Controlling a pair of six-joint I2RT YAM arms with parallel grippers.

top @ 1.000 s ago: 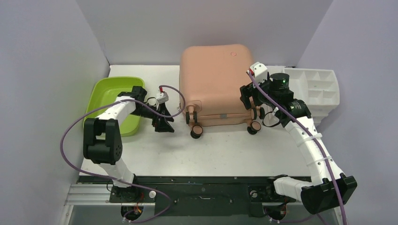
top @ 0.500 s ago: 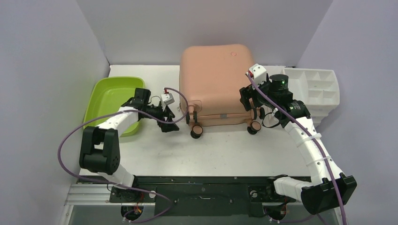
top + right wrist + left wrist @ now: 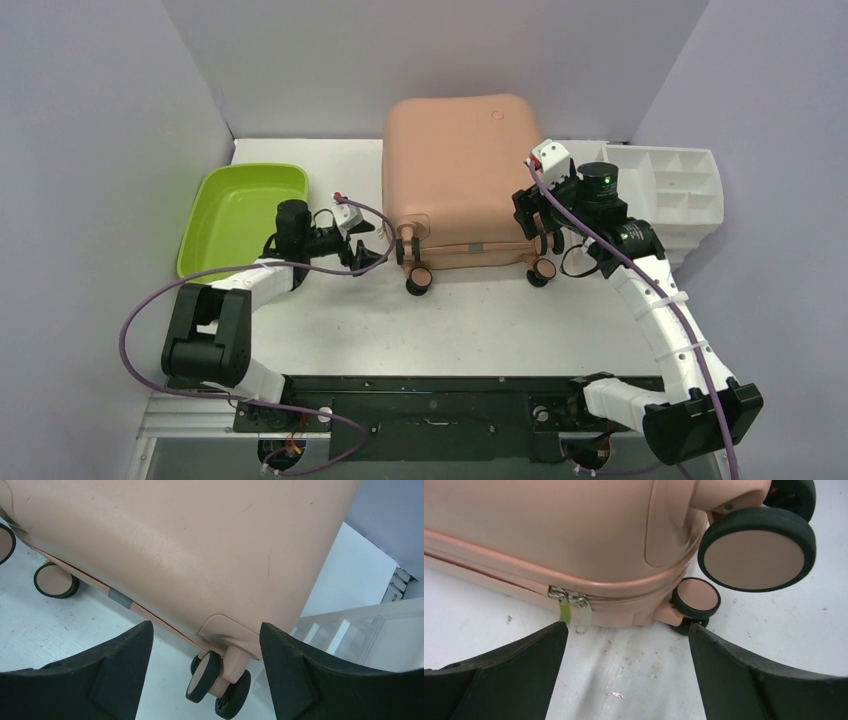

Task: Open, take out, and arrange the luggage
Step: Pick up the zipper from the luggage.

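Your two arms match: left arm (image 3: pixel 240 285), right arm (image 3: pixel 650 290), white link shells, chunky black joint housings. Purple cable (image 3: pixel 130 330) runs along each. Small white camera box (image 3: pixel 549 154), red mark on it, at each wrist. Green light (image 3: pixel 606 181) on right wrist joint. Fingers (image 3: pixel 509 680) matte black, broad wedges. Black base plate (image 3: pixel 450 410) under both.
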